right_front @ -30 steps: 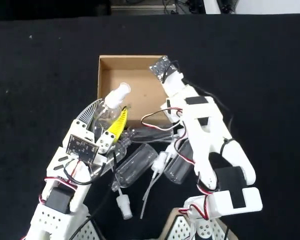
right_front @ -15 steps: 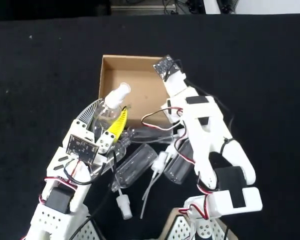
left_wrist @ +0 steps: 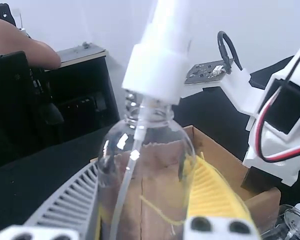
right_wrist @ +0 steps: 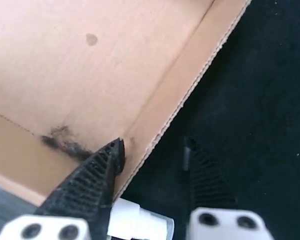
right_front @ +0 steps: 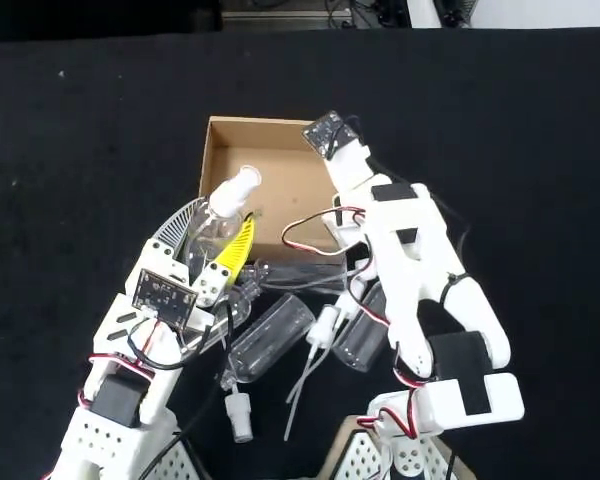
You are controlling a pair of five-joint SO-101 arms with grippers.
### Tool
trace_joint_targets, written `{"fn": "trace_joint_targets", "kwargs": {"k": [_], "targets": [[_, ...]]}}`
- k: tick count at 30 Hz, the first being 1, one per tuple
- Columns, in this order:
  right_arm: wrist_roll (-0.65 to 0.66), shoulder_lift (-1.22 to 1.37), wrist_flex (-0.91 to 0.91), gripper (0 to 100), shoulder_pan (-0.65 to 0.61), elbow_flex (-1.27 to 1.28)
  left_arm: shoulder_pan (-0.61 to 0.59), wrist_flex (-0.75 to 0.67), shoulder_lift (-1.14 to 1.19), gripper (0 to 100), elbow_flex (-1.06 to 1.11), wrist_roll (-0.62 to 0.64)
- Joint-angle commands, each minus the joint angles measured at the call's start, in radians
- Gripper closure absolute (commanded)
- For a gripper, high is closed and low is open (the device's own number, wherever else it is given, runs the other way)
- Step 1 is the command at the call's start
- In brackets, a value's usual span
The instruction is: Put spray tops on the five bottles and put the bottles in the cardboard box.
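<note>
Gripping a clear bottle (right_front: 218, 228) by its body, the left end effector (right_front: 212, 235) is closed on it with a grey finger (right_front: 178, 225) on the left side and a yellow finger (right_front: 242, 243) on the right. The bottle is tilted, with its neck pointing far and a little right. It wears a white spray top (right_front: 238, 187), and in the left wrist view the dip tube runs down inside the clear body. Seen from above, the spray top and the upper part of the bottle lie over the near-left part of the cardboard box (right_front: 280, 170), while the bottle's base is on the near side of the box's near wall.

The right end effector (right_wrist: 154, 145) is open and grips nothing. Its two black fingers straddle the box's right wall, one over the brown floor inside and the other over the black table (right_front: 100, 120) outside. Whether either finger touches the wall cannot be told.

On the table just near of the box, between the two arms, lie more clear bottles on their sides. A second bottle (right_front: 270, 333) lies at an angle with its neck toward the near left. A loose spray top (right_front: 239, 414) sits just near of that neck. A third bottle (right_front: 298, 270) lies crosswise, close along the box's near wall. A fourth bottle (right_front: 358, 338) is partly covered by the right arm. Another loose spray top (right_front: 322, 328) rests between the second and fourth bottles, its thin tube trailing toward the near edge.
</note>
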Motion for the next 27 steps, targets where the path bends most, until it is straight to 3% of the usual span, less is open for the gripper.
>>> {"fn": "trace_joint_targets", "kwargs": {"k": [1, 9, 15, 21, 27], "targets": [[-0.026, -0.117, 0.014, 82.4, 0.028, -0.081, -0.001, -0.021, -0.014, 92, 0.022, -0.009], [-0.124, -0.392, 0.138, 82.5, 0.031, -0.085, -0.001, -0.021, -0.014, 92, 0.022, -0.009], [-0.129, -0.565, 0.21, 82.5, 0.129, -0.076, -0.001, -0.021, -0.014, 92, 0.022, -0.009], [-0.258, -0.585, 0.123, 82.5, 0.269, 0.067, -0.001, -0.025, -0.014, 92, 0.022, -0.009], [-0.382, -0.591, -0.112, 82.5, 0.29, 0.334, 0.007, -0.018, -0.014, 92, 0.022, -0.005]]}}
